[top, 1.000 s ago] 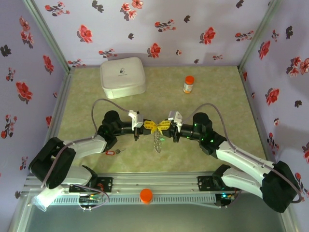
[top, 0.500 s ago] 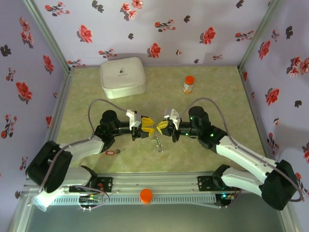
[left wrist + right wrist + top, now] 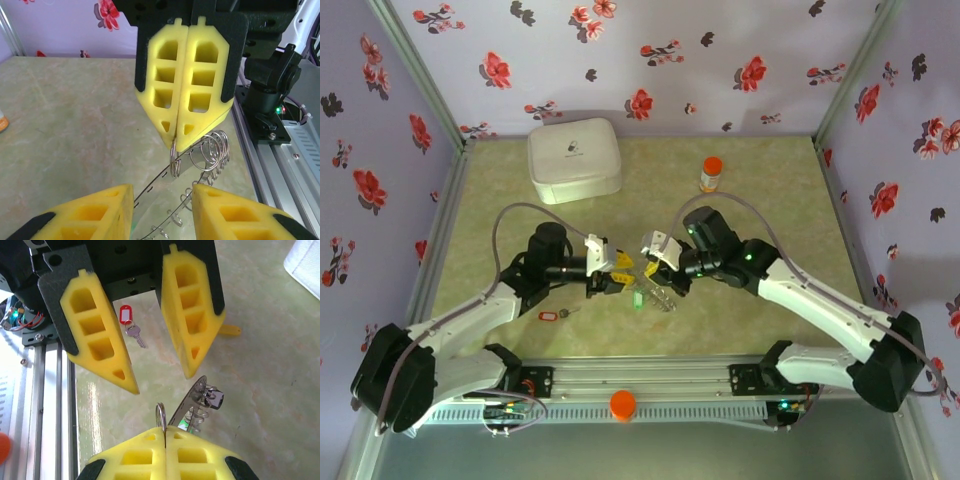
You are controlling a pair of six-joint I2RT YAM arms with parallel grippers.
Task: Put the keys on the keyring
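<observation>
The right end effector has its yellow pads pressed together on a thin metal loop of the keyring, whose wire band and coils hang below the pads, well above the desk in the middle of the workspace. Facing it almost tip to tip, the left end effector stands with its pads apart and nothing between them. The silver clasp of the ring's band sits just ahead of the right pads, and a green key lies beside the ring; whether it is already threaded on cannot be told. The yellow key lies loose on the desk just past the left pads, and the red key lies apart, nearer the rail by the left arm. The step in hand looks like presenting the ring with one arm while the other is free to work. The next move likely calls for the left arm to pick up a loose key and line its hole up with the ring's opening, a fine fit on a thin, swaying wire. At the far side, a white box sits closed and an orange-capped bottle stands upright and capped; what either holds is hidden.
</observation>
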